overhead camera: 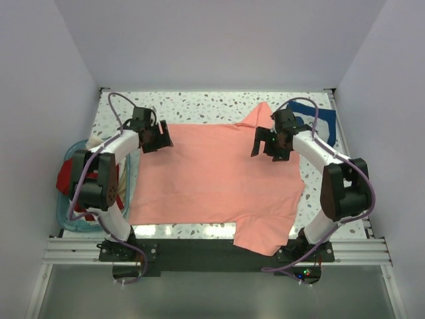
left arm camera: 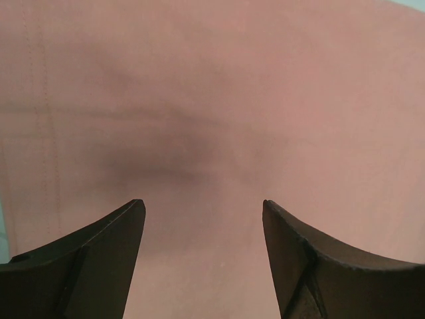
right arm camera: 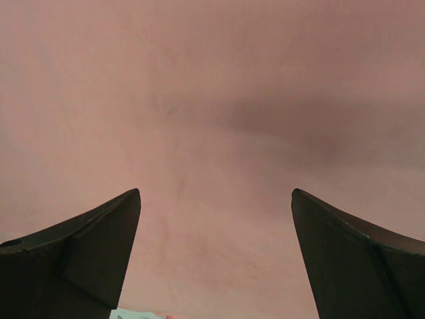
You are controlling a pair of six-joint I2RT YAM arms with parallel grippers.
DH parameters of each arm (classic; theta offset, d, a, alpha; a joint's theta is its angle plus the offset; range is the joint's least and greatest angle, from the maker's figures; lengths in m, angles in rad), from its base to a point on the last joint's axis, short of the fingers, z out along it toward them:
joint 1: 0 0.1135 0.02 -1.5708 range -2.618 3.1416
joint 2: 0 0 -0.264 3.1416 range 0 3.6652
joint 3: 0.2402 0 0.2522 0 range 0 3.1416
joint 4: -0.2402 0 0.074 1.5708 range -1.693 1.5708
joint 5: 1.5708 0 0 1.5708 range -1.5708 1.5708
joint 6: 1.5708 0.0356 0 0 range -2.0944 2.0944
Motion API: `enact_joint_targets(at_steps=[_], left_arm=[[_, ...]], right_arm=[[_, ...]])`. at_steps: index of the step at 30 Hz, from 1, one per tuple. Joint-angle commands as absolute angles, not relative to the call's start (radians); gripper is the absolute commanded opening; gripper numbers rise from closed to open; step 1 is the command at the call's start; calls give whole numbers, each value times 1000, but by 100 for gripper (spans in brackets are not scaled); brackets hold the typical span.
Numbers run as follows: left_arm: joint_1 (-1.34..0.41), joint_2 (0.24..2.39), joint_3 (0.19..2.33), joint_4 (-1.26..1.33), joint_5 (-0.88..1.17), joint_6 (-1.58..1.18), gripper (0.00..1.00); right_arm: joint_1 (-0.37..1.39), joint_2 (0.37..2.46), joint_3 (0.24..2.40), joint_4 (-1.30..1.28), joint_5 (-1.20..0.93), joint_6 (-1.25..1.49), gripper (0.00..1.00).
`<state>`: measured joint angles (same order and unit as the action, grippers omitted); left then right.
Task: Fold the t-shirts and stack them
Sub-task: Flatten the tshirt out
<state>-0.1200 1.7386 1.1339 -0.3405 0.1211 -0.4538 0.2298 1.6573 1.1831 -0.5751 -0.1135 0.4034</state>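
Note:
A salmon-pink t-shirt (overhead camera: 212,179) lies spread flat across the table; one sleeve hangs over the near edge, the other points to the back right. My left gripper (overhead camera: 158,137) is open just above its back left corner, and the cloth (left arm camera: 212,119) fills the left wrist view between the fingers. My right gripper (overhead camera: 267,143) is open above the shirt's back right part, near the sleeve; its view shows only pink cloth (right arm camera: 212,119). A navy blue shirt (overhead camera: 319,119) lies at the back right. A dark red shirt (overhead camera: 65,178) sits in the basket.
A teal plastic basket (overhead camera: 70,219) stands at the left edge of the table, holding dark red and cream cloth. The speckled tabletop (overhead camera: 199,105) shows behind the shirt. White walls close in the back and sides.

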Motion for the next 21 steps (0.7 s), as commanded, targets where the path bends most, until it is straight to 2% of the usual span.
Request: enact_joint_targets(at_steps=[1,12,21], left_arm=[[-117,1792,1140,-356,144,-465,77],[-118,1937,1137,-301,115,-454,77],[-123,2038,1255,-261,156,-460,77]], right_arm=[[229,1647,1148,-517,-161,459,99],[225,1742,1127,-517,-84,526,99],[196,1858,1215,-563,-29,534,99]])
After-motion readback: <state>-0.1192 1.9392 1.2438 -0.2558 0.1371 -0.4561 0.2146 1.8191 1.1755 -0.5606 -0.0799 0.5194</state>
